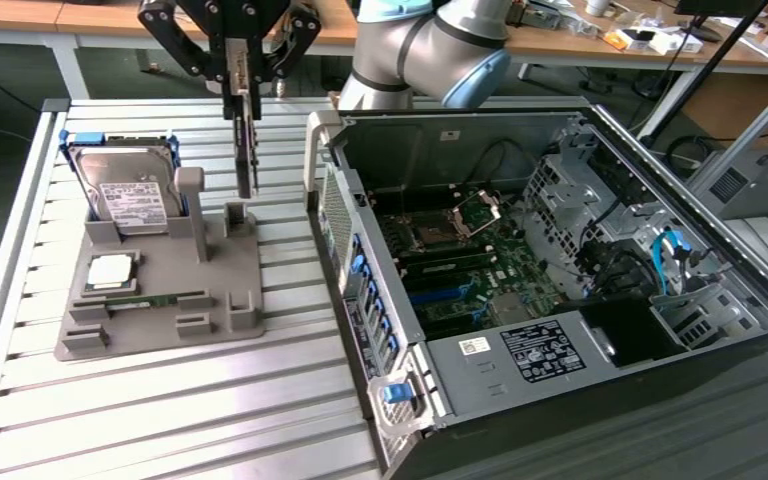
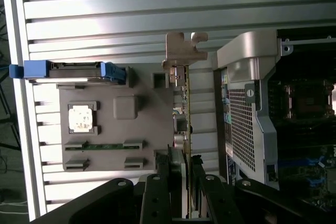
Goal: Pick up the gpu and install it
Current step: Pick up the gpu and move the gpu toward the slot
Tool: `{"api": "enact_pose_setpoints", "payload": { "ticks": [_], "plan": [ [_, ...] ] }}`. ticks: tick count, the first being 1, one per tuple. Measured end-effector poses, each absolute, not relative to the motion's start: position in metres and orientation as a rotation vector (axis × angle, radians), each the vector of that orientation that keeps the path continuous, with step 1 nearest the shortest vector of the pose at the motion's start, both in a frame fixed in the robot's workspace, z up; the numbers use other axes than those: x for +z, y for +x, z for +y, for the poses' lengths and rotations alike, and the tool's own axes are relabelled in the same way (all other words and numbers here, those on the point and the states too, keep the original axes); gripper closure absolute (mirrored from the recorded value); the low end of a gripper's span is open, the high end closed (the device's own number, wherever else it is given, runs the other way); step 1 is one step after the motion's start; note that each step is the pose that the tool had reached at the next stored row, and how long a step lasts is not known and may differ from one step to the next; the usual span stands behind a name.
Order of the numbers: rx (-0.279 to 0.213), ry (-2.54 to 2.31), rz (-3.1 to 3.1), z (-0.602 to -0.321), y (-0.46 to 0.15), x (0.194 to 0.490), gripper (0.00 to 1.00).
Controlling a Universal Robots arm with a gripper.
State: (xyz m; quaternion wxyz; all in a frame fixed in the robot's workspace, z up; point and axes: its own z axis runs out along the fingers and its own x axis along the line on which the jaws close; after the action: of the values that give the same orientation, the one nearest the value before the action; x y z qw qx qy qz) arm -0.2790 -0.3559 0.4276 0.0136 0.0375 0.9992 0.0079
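Overall: one robot arm [image 1: 418, 45] with one black gripper [image 1: 247, 82] stands over a ribbed aluminium table [image 1: 131, 420].
Jaws: closed part-way, pinching the gpu [image 1: 247, 150], a thin flat dark circuit card, by its upper end from both faces.
Gpu position: hanging upright and edge-on over the tray side nearest the case. Its lower end is just above a short slotted post [image 1: 236, 215]; whether they touch cannot be told.
Container 1: one flat grey plastic holder tray [image 1: 157, 335], on the exterior view's left.
Tray contents: one silver hard drive [image 1: 128, 195] with white label and blue side rails, standing tilted at the far end; one square silver processor chip [image 1: 111, 270], flat in a recess; one narrow green memory stick [image 1: 144, 298], lying in a long slot.
Container 2: one open grey metal computer case [image 1: 491, 370], on its side just beside the tray, on the exterior view's right.
Case contents: one green motherboard [image 1: 478, 265] with a square processor socket [image 1: 435, 235], pale blue cables [image 1: 664, 255] and a metal drive cage [image 1: 571, 190].
Exterior view gives: the arm's body, the card's full hanging length and the case interior.
Wrist view gives: the tray from straight above, the card's silver end bracket [image 2: 184, 48] at its far end, and the case's perforated wall [image 2: 239, 124].
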Motion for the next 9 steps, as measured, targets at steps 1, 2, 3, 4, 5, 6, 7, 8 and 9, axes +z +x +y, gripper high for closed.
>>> {"api": "enact_pose_setpoints", "payload": {
  "ticks": [1,2,3,4,5,6,7,8,9],
  "plan": [
    [0.025,0.117,3.112,-0.3559,-0.2779,0.4276,0.73],
    [0.025,0.117,3.112,-0.356,-0.2764,0.4275,0.73],
    [0.025,0.117,3.112,-0.3561,-0.275,0.4275,0.73],
    [0.025,0.117,3.112,-0.3563,-0.2739,0.4275,0.73],
    [0.025,0.117,3.112,-0.3567,-0.2733,0.4275,0.73],
    [0.025,0.117,3.112,-0.357,-0.2729,0.4275,0.73],
    [0.025,0.117,3.112,-0.3572,-0.2723,0.4275,0.73],
    [0.025,0.117,3.112,-0.3574,-0.2714,0.4276,0.73],
    [0.025,0.117,3.112,-0.3576,-0.2703,0.4275,0.73]
  ]
}}
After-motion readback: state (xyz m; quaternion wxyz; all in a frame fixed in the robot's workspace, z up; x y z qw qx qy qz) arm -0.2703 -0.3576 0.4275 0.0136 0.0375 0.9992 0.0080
